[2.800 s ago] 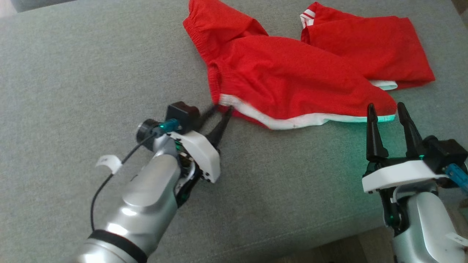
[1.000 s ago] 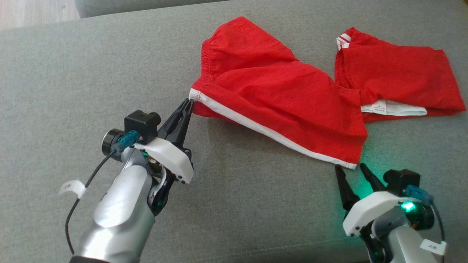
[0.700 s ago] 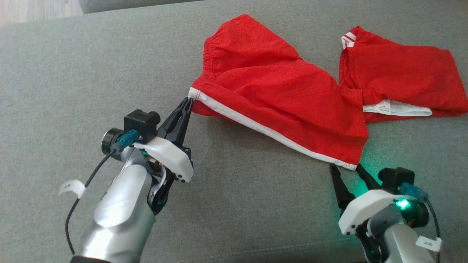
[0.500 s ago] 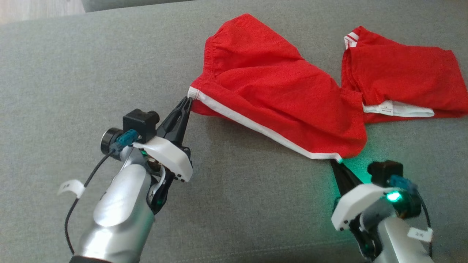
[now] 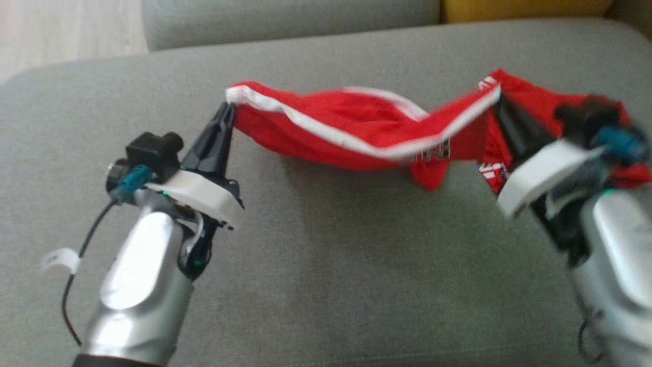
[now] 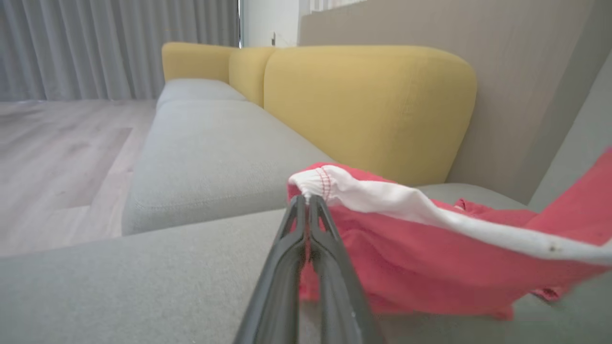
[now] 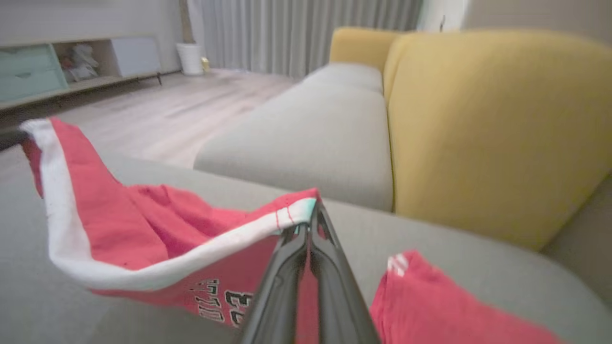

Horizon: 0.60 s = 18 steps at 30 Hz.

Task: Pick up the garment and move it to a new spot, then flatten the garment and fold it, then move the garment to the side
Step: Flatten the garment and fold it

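Note:
The garment (image 5: 351, 130) is a red piece with a white hem band, hanging stretched between my two grippers above the grey sofa seat (image 5: 326, 265). My left gripper (image 5: 227, 108) is shut on one white-edged corner, seen close up in the left wrist view as garment (image 6: 430, 248) pinched at the left gripper (image 6: 306, 199). My right gripper (image 5: 496, 99) is shut on the other hem corner; the right wrist view shows the right gripper (image 7: 313, 208) clamped on the garment (image 7: 143, 234), whose black lettering shows. Its right part (image 5: 540, 97) lies behind my right arm.
A yellow backrest cushion (image 6: 368, 105) stands behind the seat. Another grey seat cushion (image 7: 311, 138) runs on beyond it. Pale wood floor (image 5: 61, 30) lies past the sofa's far left edge. A low cabinet (image 7: 57, 67) stands across the room.
My right gripper has shut on the garment's near hem corner. Both grippers have raised the hem off the seat and carried it away from me, so the cloth has turned over. The camera has shifted.

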Tool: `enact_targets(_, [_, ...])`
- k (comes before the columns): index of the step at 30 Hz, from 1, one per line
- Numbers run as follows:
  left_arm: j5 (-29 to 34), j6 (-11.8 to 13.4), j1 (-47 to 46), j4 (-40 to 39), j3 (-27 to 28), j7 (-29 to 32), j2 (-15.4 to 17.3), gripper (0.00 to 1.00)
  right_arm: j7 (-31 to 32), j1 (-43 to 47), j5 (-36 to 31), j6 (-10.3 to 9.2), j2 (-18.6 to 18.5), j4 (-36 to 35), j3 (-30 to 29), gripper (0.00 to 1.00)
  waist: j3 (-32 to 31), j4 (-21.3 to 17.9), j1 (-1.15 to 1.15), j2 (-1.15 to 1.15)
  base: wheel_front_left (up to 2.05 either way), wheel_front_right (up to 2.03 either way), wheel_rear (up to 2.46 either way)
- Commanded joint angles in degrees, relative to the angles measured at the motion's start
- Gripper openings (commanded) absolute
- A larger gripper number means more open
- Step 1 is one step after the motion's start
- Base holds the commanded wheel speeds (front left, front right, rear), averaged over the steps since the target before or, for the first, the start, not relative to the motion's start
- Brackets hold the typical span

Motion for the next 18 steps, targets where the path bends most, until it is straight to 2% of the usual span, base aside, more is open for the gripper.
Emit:
enact_targets(1, [0.0, -0.2, -3.0, -3.1, 2.8, -0.7, 2.4, 0.0, 0.8, -4.4, 1.7, 0.11, -2.1, -3.7, 1.9, 0.0, -2.3, 1.0, 0.0, 0.0, 0.0, 0.0, 0.0])
enact_targets(6, [-0.4, -0.1, -4.2, -7.4, 3.5, 0.6, 4.2, 0.0, 2.3, -10.5, 4.6, 0.11, -6.4, -5.8, 6.1, 0.0, -6.3, 2.2, 0.0, 0.0, 0.0, 0.0, 0.0])
enact_targets(9, [-0.9, -0.1, -3.9, -10.1, 3.6, 2.2, 4.7, 0.0, 3.5, -11.7, 5.9, 0.11, -7.4, -6.5, 7.6, 0.0, -7.4, 2.6, 0.0, 0.0, 0.0, 0.0, 0.0])
enact_targets(13, [-1.3, -0.1, -1.5, -16.1, 3.3, 6.6, 7.0, 0.0, 9.1, -12.4, 9.0, 0.11, -9.5, -7.6, 10.0, 0.0, -9.5, 2.8, 0.0, 0.0, 0.0, 0.0, 0.0])
enact_targets(18, [-2.7, 0.1, 4.1, -24.4, 3.6, 12.4, 10.3, 0.0, 14.8, -11.5, 11.0, 0.11, -13.0, -11.0, 10.2, 0.0, -11.2, 3.4, 0.0, 0.0, 0.0, 0.0, 0.0])
